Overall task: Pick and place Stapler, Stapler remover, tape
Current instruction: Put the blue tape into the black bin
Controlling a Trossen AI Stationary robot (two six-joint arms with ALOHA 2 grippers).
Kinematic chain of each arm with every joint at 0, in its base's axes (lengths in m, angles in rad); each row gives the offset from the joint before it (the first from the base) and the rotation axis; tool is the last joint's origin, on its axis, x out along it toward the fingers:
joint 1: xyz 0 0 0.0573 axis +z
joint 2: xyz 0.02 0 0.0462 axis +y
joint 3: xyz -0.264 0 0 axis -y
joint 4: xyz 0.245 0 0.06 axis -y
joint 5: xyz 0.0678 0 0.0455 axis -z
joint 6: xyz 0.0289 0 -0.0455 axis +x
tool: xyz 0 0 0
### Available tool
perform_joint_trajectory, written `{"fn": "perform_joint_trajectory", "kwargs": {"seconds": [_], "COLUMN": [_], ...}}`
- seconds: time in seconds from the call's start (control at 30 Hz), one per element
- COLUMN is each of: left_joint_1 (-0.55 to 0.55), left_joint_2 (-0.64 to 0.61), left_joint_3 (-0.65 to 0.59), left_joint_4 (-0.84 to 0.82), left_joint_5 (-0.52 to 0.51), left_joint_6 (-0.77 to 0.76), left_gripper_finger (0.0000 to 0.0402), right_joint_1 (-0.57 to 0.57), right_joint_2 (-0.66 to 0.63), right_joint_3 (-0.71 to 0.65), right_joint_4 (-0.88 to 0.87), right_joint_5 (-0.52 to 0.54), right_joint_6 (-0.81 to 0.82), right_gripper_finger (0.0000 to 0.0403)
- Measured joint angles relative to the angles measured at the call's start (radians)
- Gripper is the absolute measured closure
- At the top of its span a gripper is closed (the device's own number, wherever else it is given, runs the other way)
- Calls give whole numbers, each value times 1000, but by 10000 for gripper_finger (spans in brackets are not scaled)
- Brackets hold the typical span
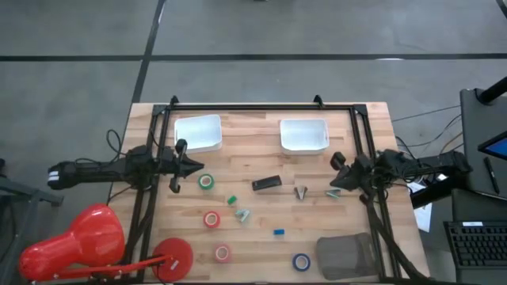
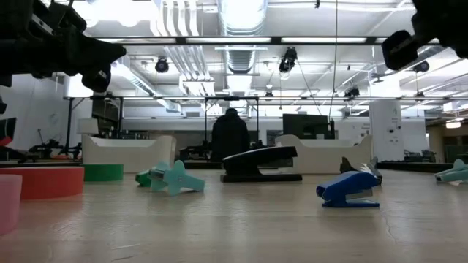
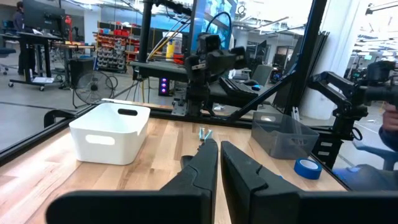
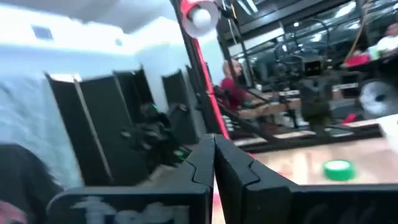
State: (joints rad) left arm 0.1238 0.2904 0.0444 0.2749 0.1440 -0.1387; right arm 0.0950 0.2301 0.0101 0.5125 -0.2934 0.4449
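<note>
From overhead, we see stapler (image 1: 266, 184) lying at table centre, between left gripper (image 1: 192, 166) and right gripper (image 1: 336, 181); both hover empty, fingers together. Green tape (image 1: 207, 182) just beside left gripper; red tape (image 1: 211, 219), pink tape (image 1: 222, 253) and blue tape (image 1: 301, 262) nearer. Two white bins (image 1: 198, 133) at far edge.

At table height, we see stapler (image 2: 261, 164) flat, blue stapler near, right of it.

Past left wrist, we see fingers (image 3: 206, 169) almost touching.

Past right wrist, we see fingers (image 4: 231, 167) pressed shut.
</note>
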Motion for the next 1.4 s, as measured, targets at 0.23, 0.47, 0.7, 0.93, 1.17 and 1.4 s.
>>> {"fn": "perform_joint_trajectory", "kwargs": {"seconds": [0.23,0.47,0.7,0.93,1.17,1.4], "left_joint_1": [0,0,0,0,0,0], "left_joint_2": [0,0,0,0,0,0], "left_joint_3": [0,0,0,0,0,0], "left_joint_4": [0,0,0,0,0,0], "left_joint_5": [0,0,0,0,0,0], "left_joint_6": [0,0,0,0,0,0], "left_gripper_finger": [378,378,378,378,378,378], "right_joint_1": [81,197,258,319,377,433], "right_joint_2": [173,439,718,978,1203,1424], "right_joint_3": [10,127,365,633,889,1156], "right_joint_4": [-1,-10,-171,-474,-764,-1126], "right_joint_5": [79,163,192,192,192,204], "right_joint_6": [69,87,90,134,155,141], "right_gripper_finger": [394,394,357,285,225,215]}}
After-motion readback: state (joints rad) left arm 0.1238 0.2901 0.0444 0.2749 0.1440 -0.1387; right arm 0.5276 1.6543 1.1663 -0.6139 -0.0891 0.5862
